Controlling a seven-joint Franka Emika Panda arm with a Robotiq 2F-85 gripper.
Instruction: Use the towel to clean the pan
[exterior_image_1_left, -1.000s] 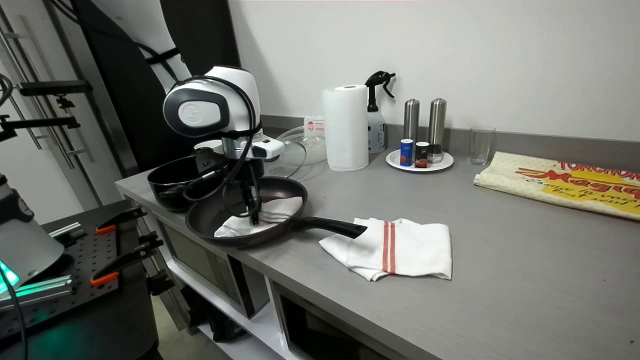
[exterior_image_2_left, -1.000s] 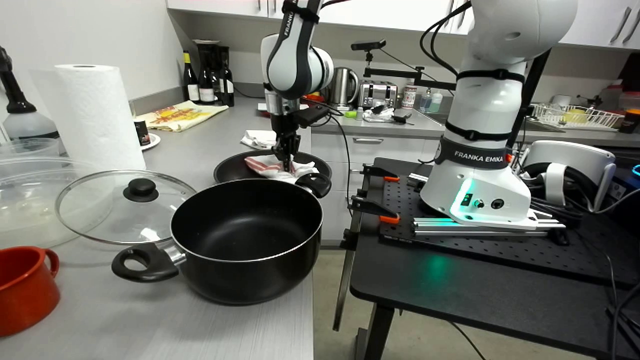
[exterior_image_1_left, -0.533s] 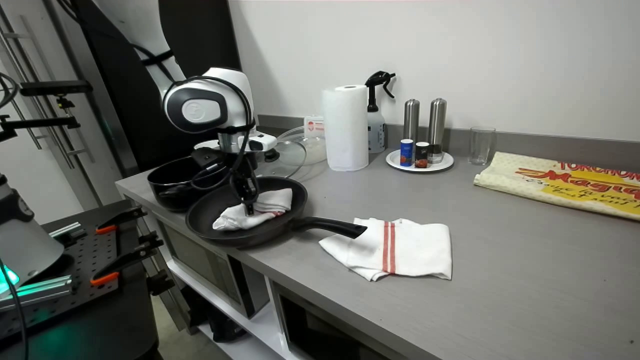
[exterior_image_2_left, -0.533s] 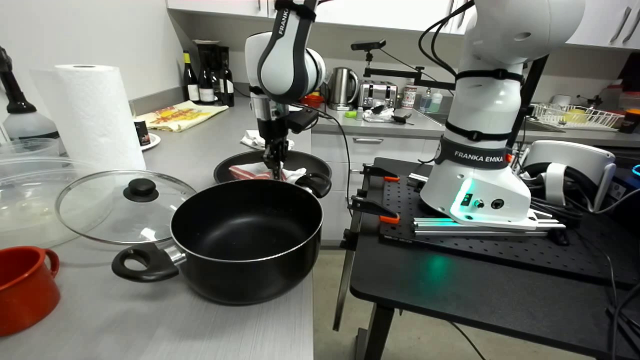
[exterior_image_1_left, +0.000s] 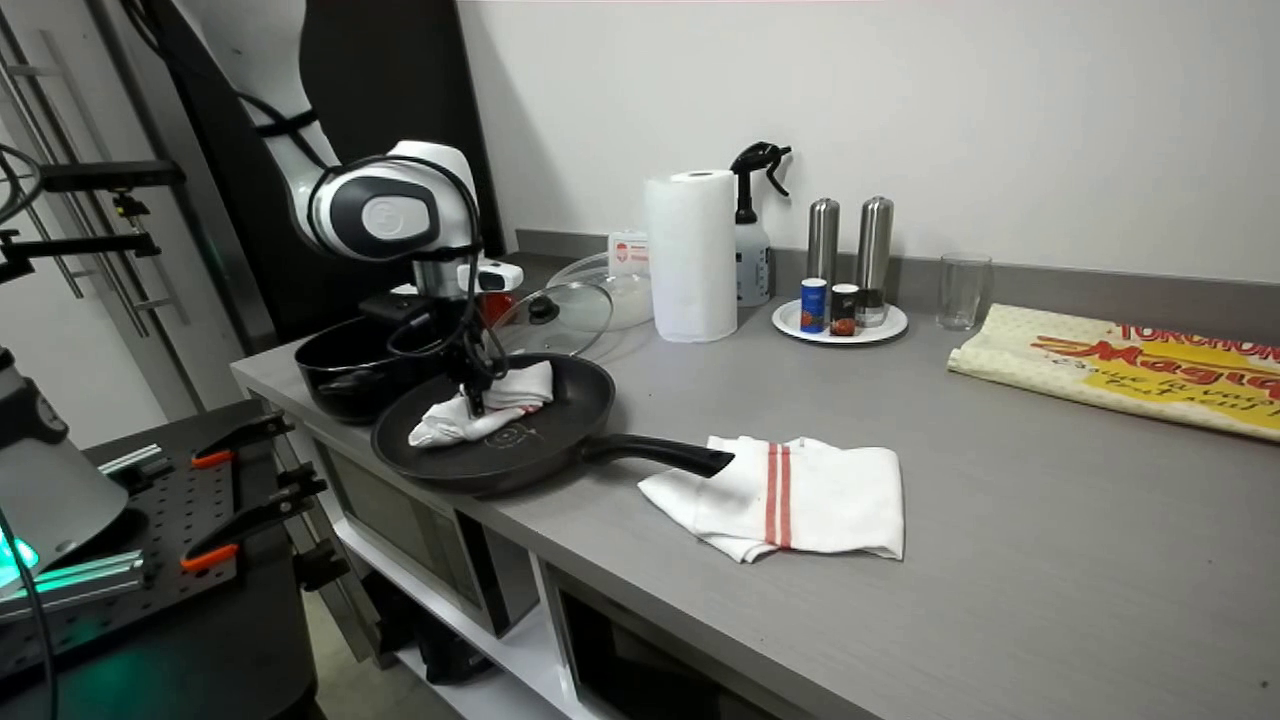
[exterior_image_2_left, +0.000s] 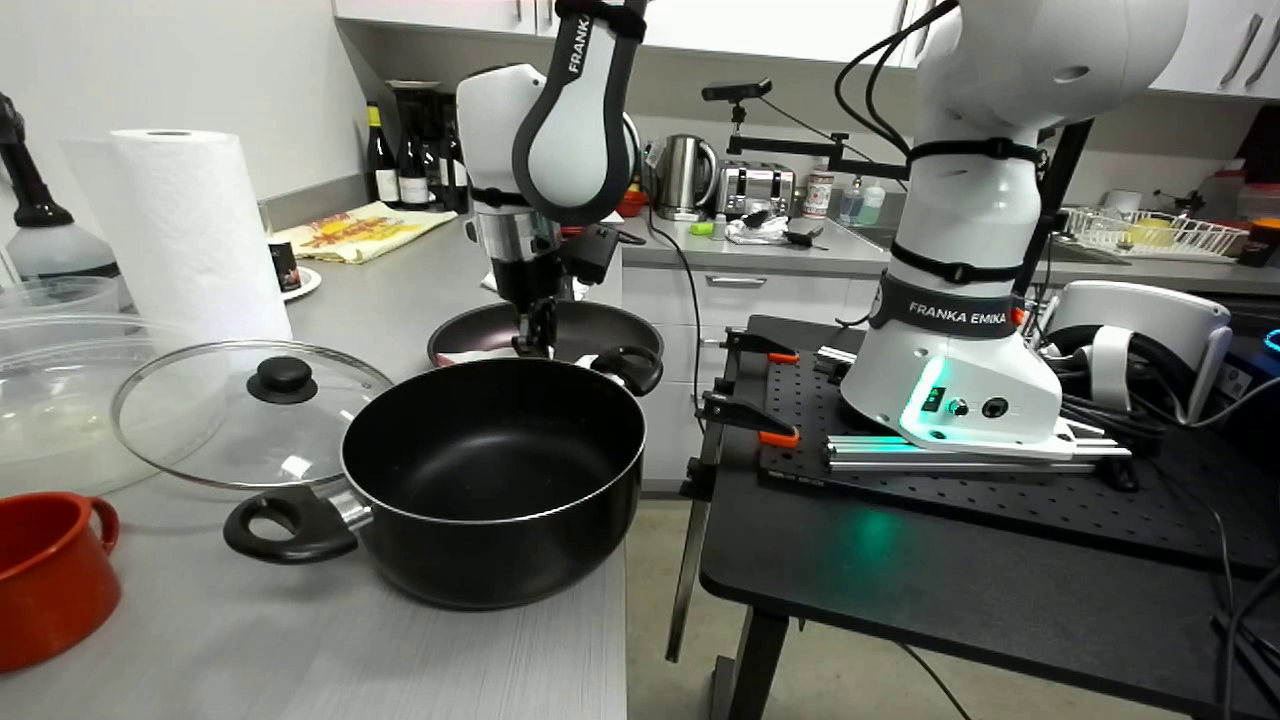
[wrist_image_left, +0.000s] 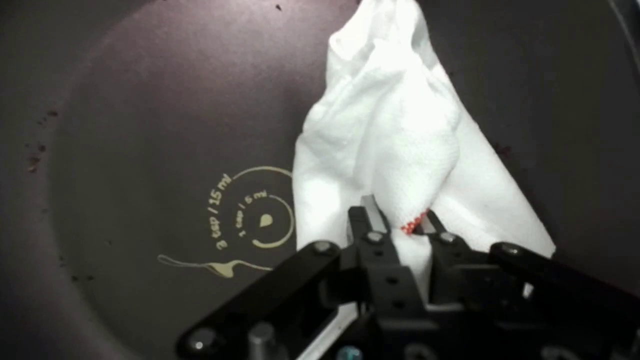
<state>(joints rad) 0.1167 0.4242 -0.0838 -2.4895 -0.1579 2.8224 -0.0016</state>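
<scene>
Standing near the counter's (exterior_image_1_left: 1000, 560) left corner in an exterior view, close to its front edge, a deep black pot (exterior_image_1_left: 340, 365) looks to have no part in this job. Just right of it, along the same edge, comes the black frying pan (exterior_image_1_left: 565, 410), with the white towel (wrist_image_left: 385, 145) bunched on its floor toward the pot, a scrap of red stripe showing. The Robotiq gripper (wrist_image_left: 400, 215) has its jaws all but closed, a fold of that towel nipped between them. So the cloth is in hand and in the pan; I judge the wiping under way but unfinished. Past the printed measuring mark (wrist_image_left: 265, 220), the wrist view shows dark specks (wrist_image_left: 34, 162) where the pan's floor meets its wall, so passes over that side seem left to make. Farther right, the long handle (exterior_image_1_left: 665, 453) reaches, in the exterior view, across a corner of a folded red-striped dish towel (exterior_image_1_left: 835, 500) lying by the counter's front edge, which I take for a spare.
</scene>
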